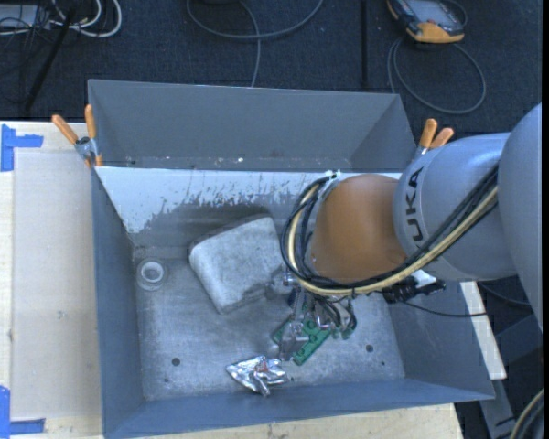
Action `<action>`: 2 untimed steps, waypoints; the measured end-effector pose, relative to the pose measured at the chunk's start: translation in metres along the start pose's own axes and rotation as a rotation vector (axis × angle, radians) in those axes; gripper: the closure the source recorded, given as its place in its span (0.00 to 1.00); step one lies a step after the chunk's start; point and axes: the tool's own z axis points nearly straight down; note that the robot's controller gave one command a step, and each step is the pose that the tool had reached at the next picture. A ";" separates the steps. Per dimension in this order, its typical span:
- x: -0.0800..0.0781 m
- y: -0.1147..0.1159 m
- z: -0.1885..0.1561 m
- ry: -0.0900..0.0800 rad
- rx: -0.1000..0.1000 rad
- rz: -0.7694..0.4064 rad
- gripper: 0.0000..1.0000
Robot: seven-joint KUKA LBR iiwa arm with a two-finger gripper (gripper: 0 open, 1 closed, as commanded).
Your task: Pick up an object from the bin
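Near the bin's [256,135] front wall, the end effector [297,337] hung just beside a crumpled silvery wad [259,371]; whether it was open or closed could not be told. Centring over the wad before descending would likely give a cleaner grasp

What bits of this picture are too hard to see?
- The pincer: camera view, half hidden under the arm's cables.
- The green thing: camera view, tangled with the pincer; kind unclear.
- The shiny crumpled thing: camera view, too small to name.
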 end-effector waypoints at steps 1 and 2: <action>0.007 -0.025 -0.009 0.028 0.005 0.220 0.00; 0.008 -0.026 0.001 0.015 -0.002 0.328 0.00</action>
